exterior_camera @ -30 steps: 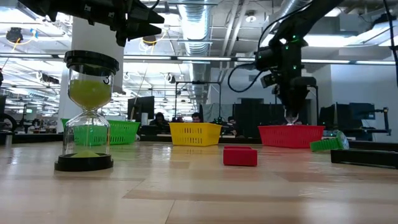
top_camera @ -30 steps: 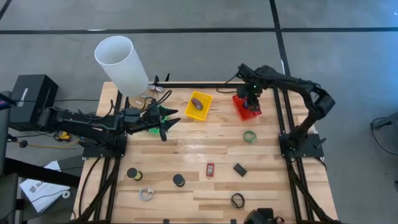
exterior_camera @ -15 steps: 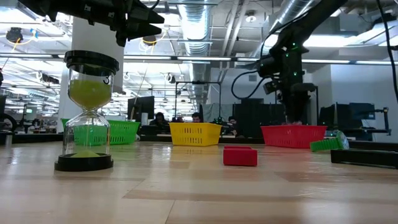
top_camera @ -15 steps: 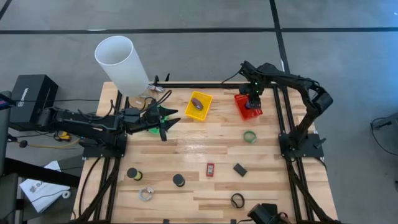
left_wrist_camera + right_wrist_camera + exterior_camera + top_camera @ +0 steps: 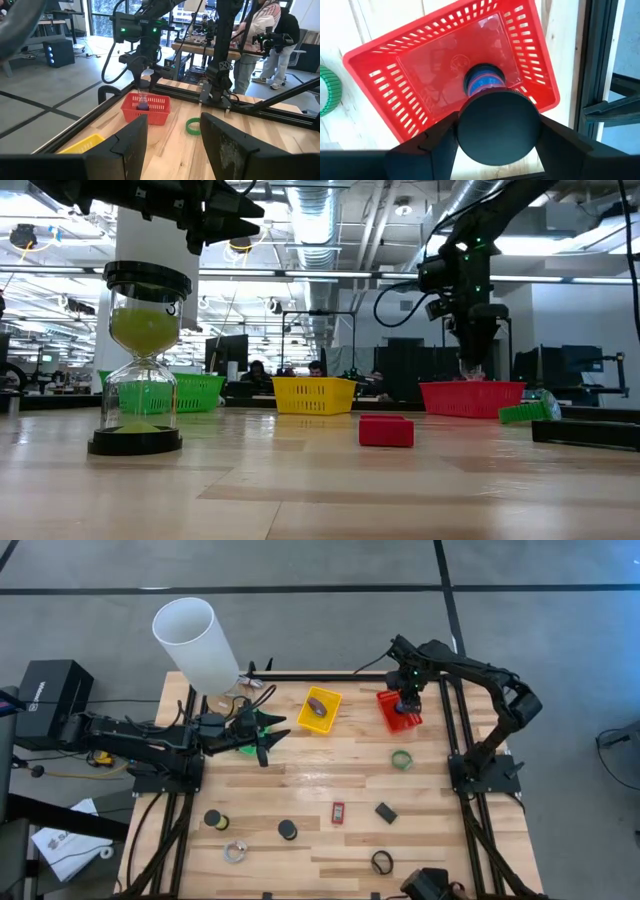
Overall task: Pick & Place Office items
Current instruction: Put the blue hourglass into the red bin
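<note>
Office items lie scattered over the lower half of the table in the high view: a green ring (image 5: pixel 401 760) right of centre, a red rectangle (image 5: pixel 338 812) and a dark clip (image 5: pixel 386 812) below it, a black ring (image 5: pixel 381 862) near the bottom edge, two black-capped items (image 5: pixel 216 821) at lower left, a clear ring (image 5: pixel 235 852) beside them. One dark oval item sits in the yellow basket (image 5: pixel 333 700) at upper centre.

Right gripper (image 5: pixel 404 703) hangs over the red basket (image 5: pixel 385 715) at upper right. Right wrist view: an hourglass-shaped item with blue filling (image 5: pixel 484 82) stands upright on the basket floor, directly under the wrist. The item's black top cap sits between the fingers; whether they touch it I cannot tell.

Left gripper (image 5: pixel 268 730) waits at upper left of the table, over the green basket (image 5: pixel 245 748); fingers apart, nothing between them in the left wrist view.

Step in hand, by my reading: the drop into the red basket, release about complete or in progress.

Next move likely calls for a straight lift clear of the item so it is not tipped, then a reach for the nearest loose piece, probably the green ring just below the basket. It lies flat, so a low approach across the rim would suit.
</note>
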You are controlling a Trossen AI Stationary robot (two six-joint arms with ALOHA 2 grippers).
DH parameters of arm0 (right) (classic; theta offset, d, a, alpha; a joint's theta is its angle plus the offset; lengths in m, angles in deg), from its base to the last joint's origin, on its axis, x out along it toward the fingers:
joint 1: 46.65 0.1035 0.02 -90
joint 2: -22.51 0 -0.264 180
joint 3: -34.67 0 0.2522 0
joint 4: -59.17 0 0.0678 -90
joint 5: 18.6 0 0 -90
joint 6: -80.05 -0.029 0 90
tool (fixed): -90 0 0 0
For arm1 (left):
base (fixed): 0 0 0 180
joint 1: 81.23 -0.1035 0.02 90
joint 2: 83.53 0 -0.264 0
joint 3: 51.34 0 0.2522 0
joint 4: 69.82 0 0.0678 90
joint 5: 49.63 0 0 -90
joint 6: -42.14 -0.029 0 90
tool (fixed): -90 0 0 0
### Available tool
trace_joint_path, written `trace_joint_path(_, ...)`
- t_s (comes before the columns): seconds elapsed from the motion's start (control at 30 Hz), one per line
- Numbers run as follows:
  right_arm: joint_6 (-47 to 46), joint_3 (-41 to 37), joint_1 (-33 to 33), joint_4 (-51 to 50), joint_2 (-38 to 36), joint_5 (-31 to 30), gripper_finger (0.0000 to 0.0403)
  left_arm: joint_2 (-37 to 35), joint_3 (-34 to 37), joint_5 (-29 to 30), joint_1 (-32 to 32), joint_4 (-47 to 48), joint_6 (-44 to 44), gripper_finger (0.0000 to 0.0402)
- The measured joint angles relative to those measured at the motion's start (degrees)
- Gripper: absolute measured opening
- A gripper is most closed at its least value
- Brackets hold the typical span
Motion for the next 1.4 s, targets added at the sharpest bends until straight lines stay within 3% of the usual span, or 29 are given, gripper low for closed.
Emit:
trace_joint_path(0.33,-3.1,0.0,0.0,4.2,0.1,0.1,0.0219,0.0,0.0,0.0,0.0,0.0,0.0,0.0177)
trace_joint_path(0.97,-5.6,0.0,0.0,4.9,0.1,-0.1,0.0235,0.0,0.0,0.0,0.0,0.0,0.0,0.0177)
trace_joint_path(1.4,-7.0,0.0,0.4,2.4,0.1,-4.5,0.0235,0.0,0.0,0.0,0.0,0.0,0.0,0.0177)
